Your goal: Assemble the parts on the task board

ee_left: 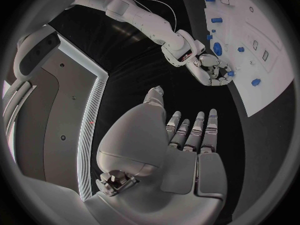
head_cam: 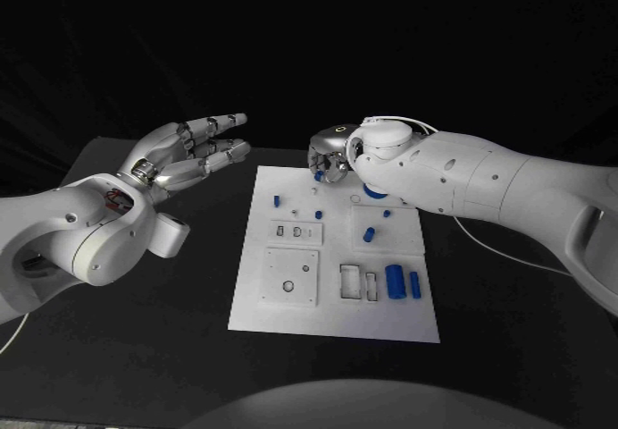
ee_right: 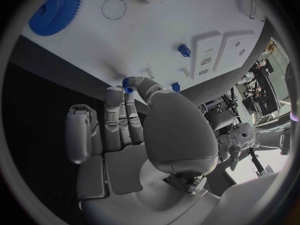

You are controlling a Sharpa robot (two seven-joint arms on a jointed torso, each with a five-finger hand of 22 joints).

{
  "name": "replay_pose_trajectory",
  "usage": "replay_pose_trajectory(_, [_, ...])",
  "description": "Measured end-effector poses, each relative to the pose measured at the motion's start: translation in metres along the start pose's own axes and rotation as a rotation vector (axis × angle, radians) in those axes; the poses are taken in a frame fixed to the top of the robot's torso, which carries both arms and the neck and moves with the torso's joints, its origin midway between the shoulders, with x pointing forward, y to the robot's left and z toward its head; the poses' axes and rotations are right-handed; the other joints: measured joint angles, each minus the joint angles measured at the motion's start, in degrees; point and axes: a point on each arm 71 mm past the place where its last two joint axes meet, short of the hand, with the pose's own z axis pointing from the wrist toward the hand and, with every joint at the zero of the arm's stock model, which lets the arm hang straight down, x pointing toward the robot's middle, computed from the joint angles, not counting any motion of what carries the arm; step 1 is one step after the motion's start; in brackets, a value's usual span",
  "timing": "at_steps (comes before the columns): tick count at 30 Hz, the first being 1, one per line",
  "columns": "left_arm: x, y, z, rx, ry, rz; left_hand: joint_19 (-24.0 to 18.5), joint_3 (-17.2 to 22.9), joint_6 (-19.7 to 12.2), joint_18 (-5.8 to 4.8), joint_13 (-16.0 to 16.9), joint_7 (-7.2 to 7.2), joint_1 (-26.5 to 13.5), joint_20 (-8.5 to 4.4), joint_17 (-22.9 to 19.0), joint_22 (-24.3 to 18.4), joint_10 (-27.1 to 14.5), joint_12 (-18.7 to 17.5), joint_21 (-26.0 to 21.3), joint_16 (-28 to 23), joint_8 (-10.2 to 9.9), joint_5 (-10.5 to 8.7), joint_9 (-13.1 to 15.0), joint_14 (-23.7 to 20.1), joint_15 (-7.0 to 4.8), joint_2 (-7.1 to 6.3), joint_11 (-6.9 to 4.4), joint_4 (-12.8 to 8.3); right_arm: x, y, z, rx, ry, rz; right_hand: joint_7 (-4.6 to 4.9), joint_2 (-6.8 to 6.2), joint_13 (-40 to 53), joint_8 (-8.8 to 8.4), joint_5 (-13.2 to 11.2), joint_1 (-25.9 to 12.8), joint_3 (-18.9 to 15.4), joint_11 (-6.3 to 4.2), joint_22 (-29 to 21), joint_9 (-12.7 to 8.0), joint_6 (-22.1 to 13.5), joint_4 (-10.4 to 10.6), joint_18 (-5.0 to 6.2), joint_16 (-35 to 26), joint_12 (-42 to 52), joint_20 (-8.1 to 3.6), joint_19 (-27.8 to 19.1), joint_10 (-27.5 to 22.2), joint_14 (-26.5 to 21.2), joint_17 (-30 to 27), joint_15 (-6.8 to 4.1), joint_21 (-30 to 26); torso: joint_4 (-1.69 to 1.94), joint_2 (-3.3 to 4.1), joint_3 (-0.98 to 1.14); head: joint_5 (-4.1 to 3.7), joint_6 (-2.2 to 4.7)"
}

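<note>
Head view puts the white task board point(head_cam: 338, 259) in the middle of the black table point(head_cam: 154, 357), with small blue parts scattered across it. 2 blue cylinders point(head_cam: 405, 281) lie side by side near its right edge, beside an open rectangular slot point(head_cam: 350, 280); another blue piece point(head_cam: 370, 235) sits farther up. A blue gear point(ee_right: 55, 9) lies at the board's far right. At the far edge, the right hand point(head_cam: 332, 159) releases a small blue peg point(ee_right: 128, 90) from between thumb and fingers. Left of the board, the left hand point(head_cam: 196, 154) hovers above the table, fingers apart, holding nothing.
</note>
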Motion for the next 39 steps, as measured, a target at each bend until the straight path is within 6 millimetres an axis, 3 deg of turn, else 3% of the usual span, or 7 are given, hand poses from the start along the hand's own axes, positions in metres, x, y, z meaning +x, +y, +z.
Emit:
replay_pose_trajectory(7, [0.000,0.000,0.000,-0.001,0.002,0.000,0.0,0.0,0.0,0.00,0.0,0.00,0.0,0.00,0.0,0.0,0.0,0.0,0.0,0.0,0.0,0.00,0.0,0.0,0.00,0.00,0.00,0.0,0.004,-0.002,-0.001,0.006,0.021,0.001,-2.96,-1.32,-2.1,-5.01,-7.8,-1.3,0.2,1.48,0.0,-4.0,-8.8,0.8,-0.01,-1.4,-6.0,0.46,-1.1,-5.7,-1.4,-1.6,1.35,-1.2,-0.01,0.00,-0.03,-0.02,-0.11])
replay_pose_trajectory(11, [0.000,0.000,0.000,-0.001,0.002,0.000,0.0,0.0,0.0,0.00,0.0,0.00,0.0,0.00,0.0,0.0,0.0,0.0,0.0,0.0,0.0,0.00,0.0,0.0,0.00,0.00,0.00,0.0,0.005,-0.003,-0.001,0.007,0.029,0.001,-5.88,-1.50,-3.5,-5.19,-14.2,-1.5,-2.6,2.05,0.0,-9.2,-16.5,1.3,0.00,-3.4,-11.1,0.98,-3.1,-10.4,-3.8,-4.1,1.75,-3.3,0.00,0.00,-0.03,-0.02,-0.15])
replay_pose_trajectory(17, [-0.001,0.001,0.001,-0.002,0.002,0.000,0.0,0.0,0.0,0.00,0.0,0.00,0.0,0.00,0.0,0.0,0.0,0.0,0.0,0.0,0.0,0.00,0.0,0.0,0.00,0.00,0.00,0.0,0.006,-0.008,-0.004,0.014,0.027,0.003,-7.15,-0.79,-3.4,-5.19,-16.9,-1.5,-5.6,2.47,0.0,-12.6,-17.9,1.6,-0.01,-4.5,-13.4,1.38,-4.0,-11.4,-5.3,-5.8,2.06,-4.9,0.00,0.00,-0.03,0.02,-0.16])
replay_pose_trajectory(24, [-0.001,0.001,0.001,-0.003,0.003,0.001,0.0,0.0,0.0,0.00,0.0,-0.01,0.0,0.00,0.0,0.0,0.0,0.0,0.0,0.0,0.0,0.00,0.0,0.2,0.21,0.00,0.00,0.0,0.007,-0.022,-0.015,0.011,-0.028,0.030,-6.88,-0.05,-2.3,-5.19,-18.2,-0.8,-7.5,2.69,0.0,-14.6,-17.7,2.4,-0.01,-5.2,-13.5,1.50,-4.8,-10.4,-6.3,-6.7,2.35,-6.0,-0.03,-0.01,-0.03,0.02,0.19])
replay_pose_trajectory(29, [-0.002,0.002,0.001,-0.004,0.002,0.001,0.0,0.0,0.0,0.00,0.0,-0.01,0.2,0.00,0.0,0.0,0.0,0.0,0.0,0.0,0.0,0.00,0.0,0.2,0.21,0.22,0.00,0.0,-0.001,-0.033,-0.035,-0.024,-0.122,0.057,-5.97,1.69,-0.7,-5.19,-14.4,1.0,-7.8,2.59,0.0,-16.5,-16.2,2.3,0.91,-6.5,-11.2,1.81,-8.3,-6.8,-8.9,-7.3,2.40,-9.8,-0.08,-0.01,-0.01,0.09,0.36])
replay_pose_trajectory(35, [-0.003,0.002,0.001,-0.005,0.002,0.002,0.0,0.0,0.0,0.00,0.0,-0.01,0.2,0.00,0.0,0.0,0.2,0.0,0.0,0.0,0.0,0.00,0.0,0.2,0.21,0.22,0.21,0.0,-0.008,-0.052,-0.066,-0.037,-0.218,0.082,-1.26,1.96,5.7,-3.86,-11.5,3.5,-5.8,0.94,-5.2,-17.9,-10.2,1.0,4.16,-8.1,0.0,2.43,-22.1,2.9,-14.0,-7.7,2.47,-23.8,-0.19,-0.12,-0.07,-0.09,0.47])
replay_pose_trajectory(39, [-0.003,0.003,0.001,-0.007,0.002,0.002,0.0,0.0,0.0,-0.01,0.0,0.00,0.5,0.00,0.0,0.0,0.2,0.0,0.0,0.0,0.0,0.23,0.0,0.2,0.21,-0.03,0.21,0.0,-0.005,-0.061,-0.082,-0.031,-0.241,0.090,-0.82,1.71,19.0,-4.31,-14.9,2.9,-6.5,0.45,-9.9,-19.5,-7.4,2.0,4.93,-6.1,16.3,3.41,-31.0,3.6,-17.4,-4.6,2.26,-33.5,-0.25,-0.15,-0.05,0.02,0.59])
